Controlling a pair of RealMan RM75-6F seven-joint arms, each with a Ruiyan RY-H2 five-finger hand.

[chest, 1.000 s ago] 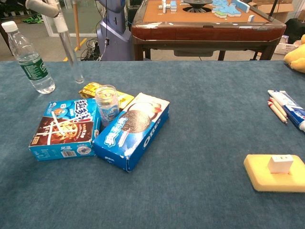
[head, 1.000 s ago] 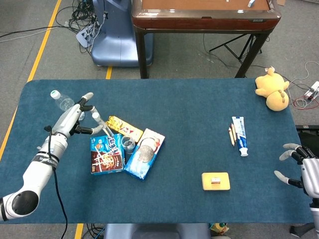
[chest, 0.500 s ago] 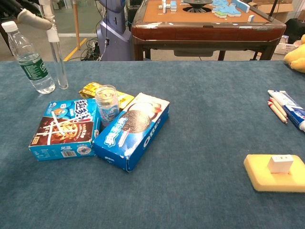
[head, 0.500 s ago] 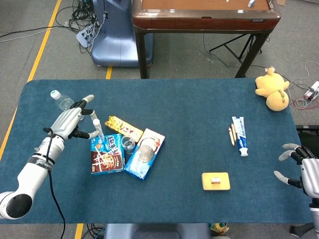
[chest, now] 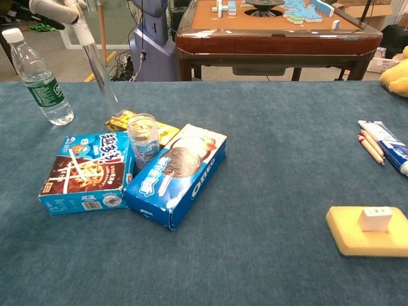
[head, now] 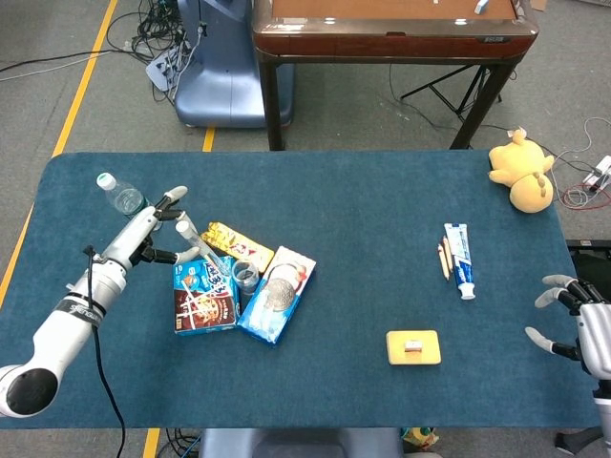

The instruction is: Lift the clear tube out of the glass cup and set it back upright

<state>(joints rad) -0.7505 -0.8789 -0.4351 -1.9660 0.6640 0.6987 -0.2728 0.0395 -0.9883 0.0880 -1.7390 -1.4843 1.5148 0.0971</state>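
Observation:
The clear tube (chest: 99,67) with its white cap hangs tilted above the table, lower end slanting right toward the yellow snack pack (chest: 124,119). My left hand (head: 153,234) pinches the tube (head: 199,246) near the cap; only its fingers (chest: 54,9) show in the chest view. The glass cup (chest: 143,140) stands upright between two blue boxes, right of and below the tube's lower end, with nothing in it that I can make out (head: 245,279). My right hand (head: 573,320) hovers near the table's right edge, fingers spread, holding nothing.
A water bottle (chest: 38,80) stands left of the tube. Blue cookie boxes (chest: 86,172) (chest: 178,173) flank the cup. Toothpaste and pencils (head: 456,258), a yellow block (head: 413,347) and a plush toy (head: 520,172) lie to the right.
Half a second ago the tube stood nearly vertical beside the bottle; now it is tilted, its lower end swung right toward the snack pack. The right hand has not moved.

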